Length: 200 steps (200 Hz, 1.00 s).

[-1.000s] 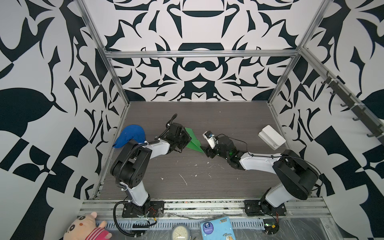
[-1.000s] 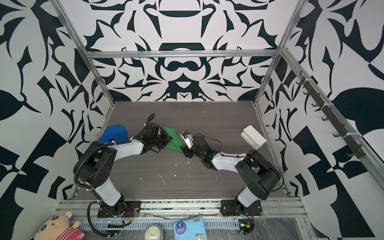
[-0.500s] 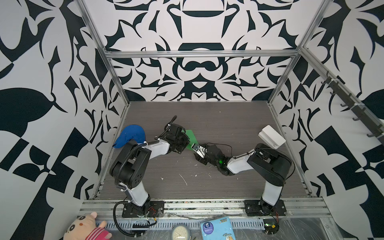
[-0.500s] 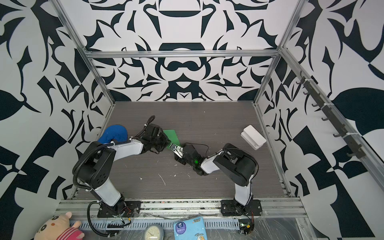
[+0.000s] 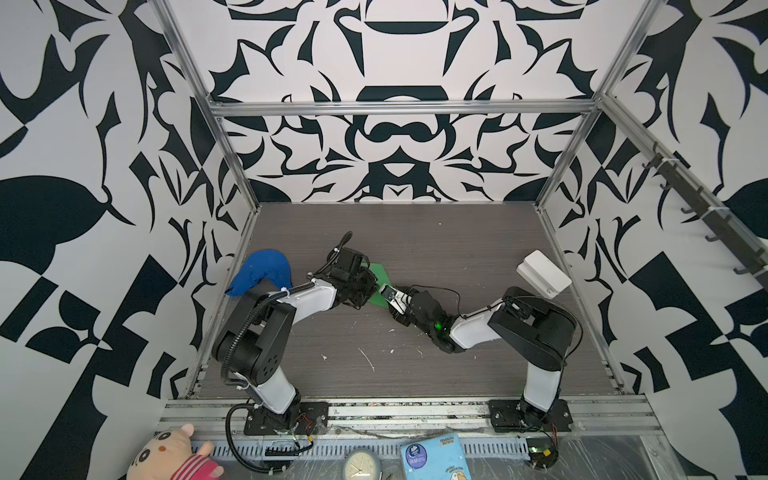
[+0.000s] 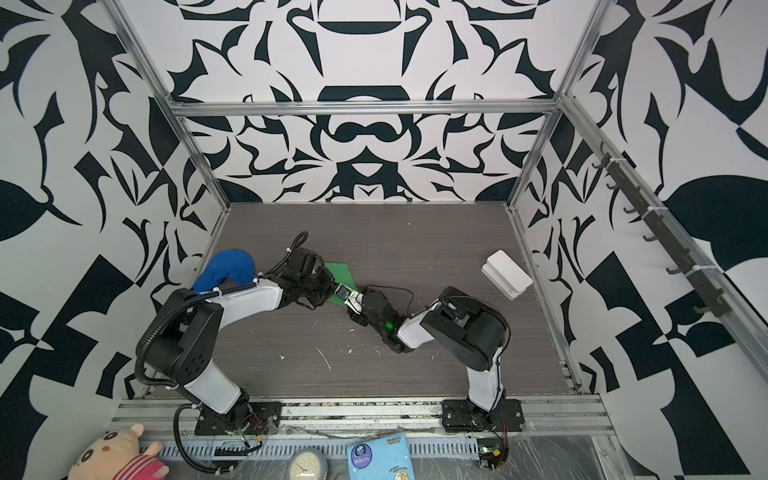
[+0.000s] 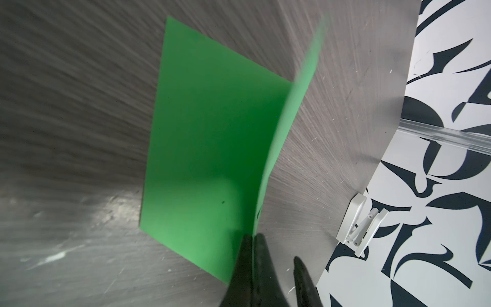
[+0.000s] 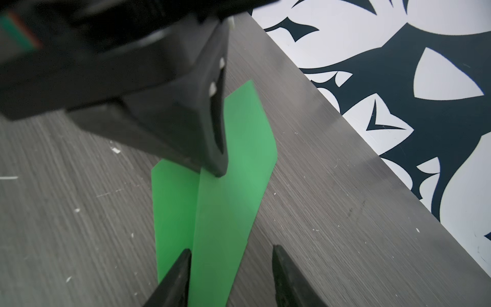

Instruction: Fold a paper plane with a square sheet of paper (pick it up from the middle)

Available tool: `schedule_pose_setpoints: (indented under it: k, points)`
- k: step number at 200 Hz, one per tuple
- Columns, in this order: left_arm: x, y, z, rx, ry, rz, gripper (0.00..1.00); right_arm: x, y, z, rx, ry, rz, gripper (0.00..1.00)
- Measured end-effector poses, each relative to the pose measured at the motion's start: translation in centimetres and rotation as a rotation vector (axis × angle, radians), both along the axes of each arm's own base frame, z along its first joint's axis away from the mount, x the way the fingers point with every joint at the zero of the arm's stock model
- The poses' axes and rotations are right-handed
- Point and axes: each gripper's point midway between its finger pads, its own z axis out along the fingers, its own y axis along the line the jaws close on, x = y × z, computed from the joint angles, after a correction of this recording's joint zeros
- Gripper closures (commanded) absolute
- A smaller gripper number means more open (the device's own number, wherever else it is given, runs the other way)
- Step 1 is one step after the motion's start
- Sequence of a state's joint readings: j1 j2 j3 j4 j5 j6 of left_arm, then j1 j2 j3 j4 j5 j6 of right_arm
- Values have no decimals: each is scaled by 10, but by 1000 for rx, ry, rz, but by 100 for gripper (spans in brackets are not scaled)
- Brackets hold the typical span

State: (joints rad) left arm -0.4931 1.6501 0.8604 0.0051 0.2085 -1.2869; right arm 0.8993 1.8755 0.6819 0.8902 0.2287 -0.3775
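Green paper [image 7: 207, 138] pinched in left fingers [image 7: 263, 271]; right fingers [image 8: 285, 281] apart at its raised flap.

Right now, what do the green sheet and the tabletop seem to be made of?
Green sheet: thin matte paper, probably; it bends up along a soft fold. Tabletop: likely grey wood-grain laminate, with fine streaks and slight sheen.

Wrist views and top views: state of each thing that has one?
green paper, creased down the middle, one half flat on the table, other half lifted.
left gripper, shut on the green paper's crease.
right gripper, open, part of the paper between its jaws.
blue cap, lying limp on the table, untouched.
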Motion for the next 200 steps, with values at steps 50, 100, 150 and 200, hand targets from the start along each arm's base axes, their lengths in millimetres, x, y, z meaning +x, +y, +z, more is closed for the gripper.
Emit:
schedule_pose_setpoints:
  k: [50, 100, 150, 200]
  points:
    - [-6, -2, -2, -7, 32, -18, 97, -1, 7, -1, -26, -10, 28, 54]
    - [-7, -4, 1, -23, 41, -22, 94, -1, 19, -8, -58, 1, 71, 69]
    - [-2, 1, 10, -48, 34, 5, 78, -2, 22, -9, -74, 0, 91, 87]
    - [9, 19, 14, -63, 26, 32, 70, -9, 20, -16, -86, 18, 119, 89]
